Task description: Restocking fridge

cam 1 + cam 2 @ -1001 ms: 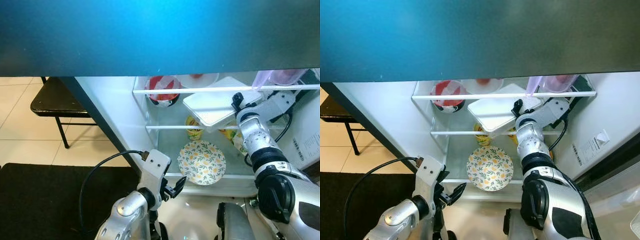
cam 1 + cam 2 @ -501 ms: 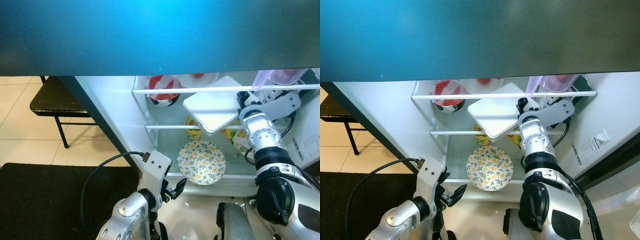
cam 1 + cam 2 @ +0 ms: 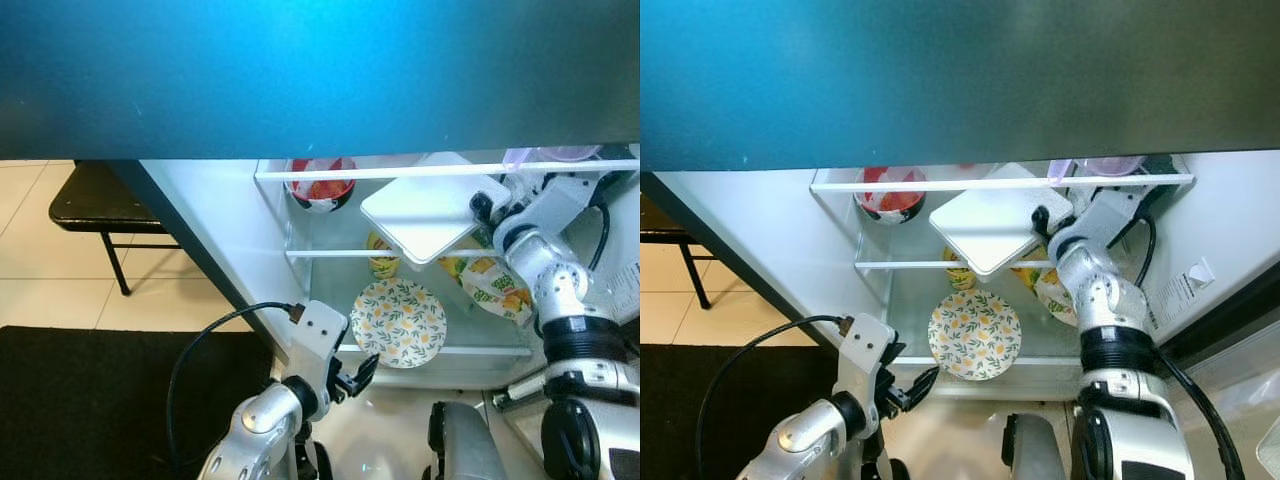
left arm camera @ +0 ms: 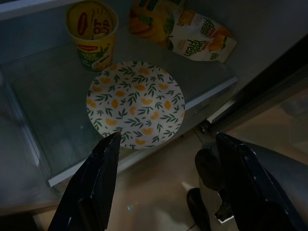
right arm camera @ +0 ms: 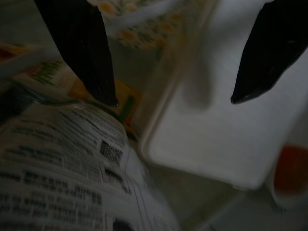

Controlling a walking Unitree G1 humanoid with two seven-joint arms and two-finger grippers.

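A flat white lidded container (image 3: 425,215) lies tilted across the fridge's middle glass shelf (image 3: 330,254). My right gripper (image 3: 484,206) is at the container's right corner; in the right wrist view its fingers (image 5: 82,43) stand open, with the white container (image 5: 216,139) beyond them and nothing held. Under the shelf lie a plate with an orange-and-leaf pattern (image 3: 400,322), a yellow noodle cup (image 3: 383,262) and a juice pouch (image 3: 495,285). A red-and-white bowl (image 3: 322,188) sits at the back left of the upper shelf. My left gripper (image 3: 355,378) hangs open, low in front of the fridge, to the left of the plate (image 4: 135,103).
The dark fridge top (image 3: 320,70) overhangs the upper part of the view. A black chair (image 3: 95,205) stands on the tiled floor at the left, and a black mat (image 3: 90,400) lies below it. The fridge door's wall (image 3: 625,285) is at the right.
My right forearm has swung out to the right, uncovering the juice pouch, while its gripper stays by the container's right corner. The view has shifted slightly. The left arm has barely moved.
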